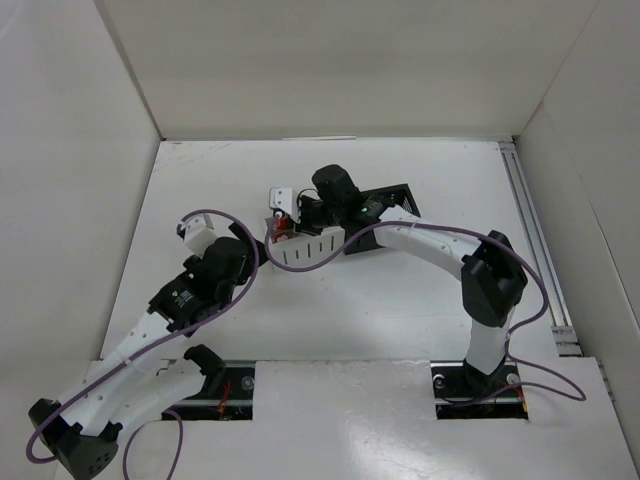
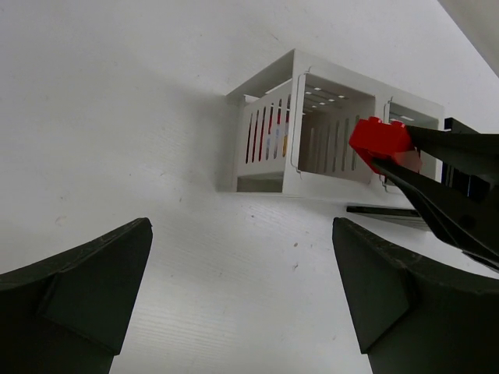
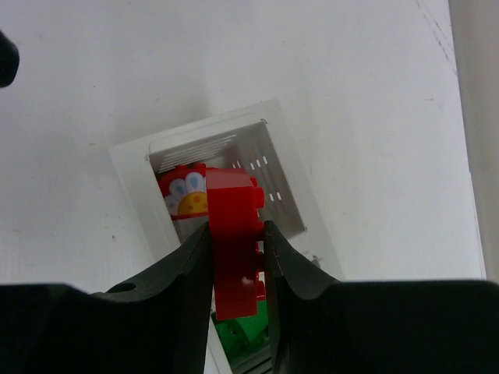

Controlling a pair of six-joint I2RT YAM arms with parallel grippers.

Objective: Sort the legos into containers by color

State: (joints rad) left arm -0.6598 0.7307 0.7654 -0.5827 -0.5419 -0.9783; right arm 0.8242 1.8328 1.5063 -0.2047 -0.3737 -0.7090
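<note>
My right gripper is shut on a red lego and holds it just over the white container. That open cell holds a red lego with a flower print. A green lego shows below the held one, in a nearer cell. In the left wrist view, the white container stands ahead with the red lego between the right gripper's black fingers. My left gripper is open and empty, well above the table to the left of the white container.
The black container sits to the right of the white one, partly under the right arm. White walls enclose the table on the left, back and right. A metal rail runs along the right edge.
</note>
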